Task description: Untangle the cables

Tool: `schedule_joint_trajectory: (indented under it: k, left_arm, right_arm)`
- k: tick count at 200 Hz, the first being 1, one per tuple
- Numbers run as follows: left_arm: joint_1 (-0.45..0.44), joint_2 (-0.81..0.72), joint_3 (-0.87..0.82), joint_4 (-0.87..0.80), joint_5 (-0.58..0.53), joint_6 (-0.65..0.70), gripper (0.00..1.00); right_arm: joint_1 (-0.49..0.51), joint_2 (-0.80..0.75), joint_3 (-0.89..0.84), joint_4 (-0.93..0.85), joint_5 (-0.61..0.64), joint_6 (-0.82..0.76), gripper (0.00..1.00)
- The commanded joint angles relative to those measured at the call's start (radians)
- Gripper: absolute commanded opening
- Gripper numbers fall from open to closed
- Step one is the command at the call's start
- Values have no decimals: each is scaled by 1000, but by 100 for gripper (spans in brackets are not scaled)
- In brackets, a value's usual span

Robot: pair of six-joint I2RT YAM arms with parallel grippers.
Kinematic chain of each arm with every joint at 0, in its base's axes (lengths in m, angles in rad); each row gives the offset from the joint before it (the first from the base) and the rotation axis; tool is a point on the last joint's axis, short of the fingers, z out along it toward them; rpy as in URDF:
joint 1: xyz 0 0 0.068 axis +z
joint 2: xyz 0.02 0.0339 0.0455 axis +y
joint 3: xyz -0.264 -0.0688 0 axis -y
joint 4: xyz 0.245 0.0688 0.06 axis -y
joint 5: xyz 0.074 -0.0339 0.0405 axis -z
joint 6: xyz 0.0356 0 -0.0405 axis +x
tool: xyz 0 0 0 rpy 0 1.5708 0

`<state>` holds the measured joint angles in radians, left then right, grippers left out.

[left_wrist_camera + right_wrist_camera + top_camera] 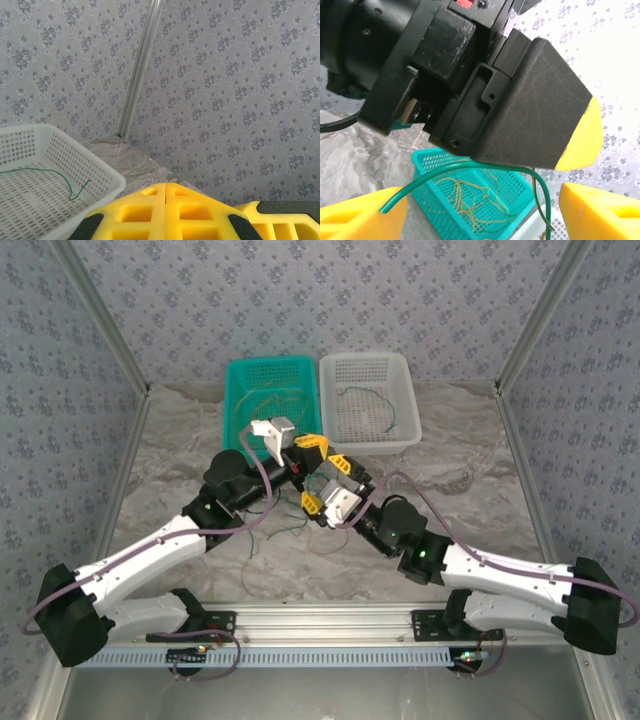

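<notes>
Fingers (360, 215) of the right gripper (482, 210) stand spread, a green cable (445, 168) arcing across between them. The left gripper (165, 195) is clenched just above it, perhaps pinching it. Tan cables (465, 197) lie in the teal basket (426, 164).

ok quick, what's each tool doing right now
left tool: closed; a green cable runs out from under it, grip cannot be told
right tool: open, holding nothing

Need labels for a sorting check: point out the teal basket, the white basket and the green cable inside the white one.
teal basket (270, 368): top external view, its far wall.
white basket (366, 366): top external view, its far wall.
green cable (31, 169): left wrist view, its long straight stretch.
</notes>
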<state>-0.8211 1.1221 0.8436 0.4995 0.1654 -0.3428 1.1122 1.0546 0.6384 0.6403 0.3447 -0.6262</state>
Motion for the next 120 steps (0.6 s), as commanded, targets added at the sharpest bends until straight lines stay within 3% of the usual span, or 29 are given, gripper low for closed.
schedule_joint_trajectory:
  k: [1,22,65,120]
  left_arm:
    - [-9,-7,24,46,19,-15,0]
    - [-8,-7,26,45,24,-15,0]
    - [-8,-21,12,41,2,-1,0]
    - [-9,-58,-22,42,-79,31,0]
  right_arm:
    - [-16,30,16,141,45,-42,80]
    - [-30,48,32,164,30,-41,69]
    - [-48,16,50,109,22,26,23]
    - [-146,-120,75,-131,1,288,3]
